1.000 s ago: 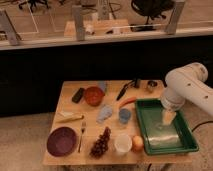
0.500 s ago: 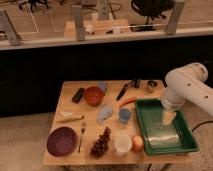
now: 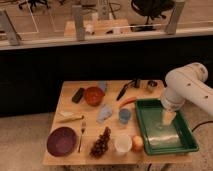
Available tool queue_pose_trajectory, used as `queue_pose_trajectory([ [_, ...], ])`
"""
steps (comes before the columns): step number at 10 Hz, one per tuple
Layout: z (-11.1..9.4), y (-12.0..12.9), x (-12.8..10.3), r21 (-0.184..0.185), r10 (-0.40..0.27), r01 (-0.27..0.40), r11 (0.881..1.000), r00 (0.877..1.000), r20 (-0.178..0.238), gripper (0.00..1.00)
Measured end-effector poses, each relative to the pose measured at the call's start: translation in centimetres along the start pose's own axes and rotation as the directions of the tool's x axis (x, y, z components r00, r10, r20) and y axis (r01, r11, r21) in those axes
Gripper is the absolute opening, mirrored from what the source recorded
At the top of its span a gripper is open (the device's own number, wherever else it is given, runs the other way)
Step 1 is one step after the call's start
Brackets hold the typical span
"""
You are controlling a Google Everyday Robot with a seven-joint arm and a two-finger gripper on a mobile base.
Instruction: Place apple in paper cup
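Over the green plastic tray (image 3: pixel 150 120), the pale gripper (image 3: pixel 167 118), opening impossible to tell, should descend vertically on the small orange-yellow apple (image 3: pixel 137 143) near-left, sparing the adjacent short white paper cup (image 3: pixel 123 144).

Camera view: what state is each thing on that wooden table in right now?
Short white paper cup: upright, no apple inside.
Small round orange-yellow apple: lying on the wooden table, beside that cup.
Blue-grey cup: upright.
Gripper: hanging over the green tray, away from the apple.

The orange-yellow apple (image 3: pixel 137 143) lies just beside the upright white paper cup (image 3: pixel 122 144), the jaws well apart from both.
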Motion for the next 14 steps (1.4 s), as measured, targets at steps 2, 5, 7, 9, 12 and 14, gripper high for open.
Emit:
queue_pose_trajectory([
  [2, 0.2, 0.4, -0.5, -0.003, -0.014, 0.014, 1.0, 1.0, 0.003, 0.8],
  [5, 1.6, 1.9, -3.6, 0.003, -0.09, 0.09, 0.996, 0.996, 0.002, 0.8],
  [7, 3.7, 3.3, -4.4, 0.0, -0.135, 0.135, 0.991, 0.991, -0.014, 0.8],
  [9, 5.3, 4.3, -4.9, -0.006, -0.184, 0.184, 0.983, 0.982, -0.034, 0.8],
  [12, 7.6, 5.9, -5.3, -0.031, -0.252, 0.251, 0.968, 0.967, -0.031, 0.8],
  [14, 7.7, 7.0, -6.3, -0.049, -0.286, 0.286, 0.957, 0.958, 0.003, 0.8],
])
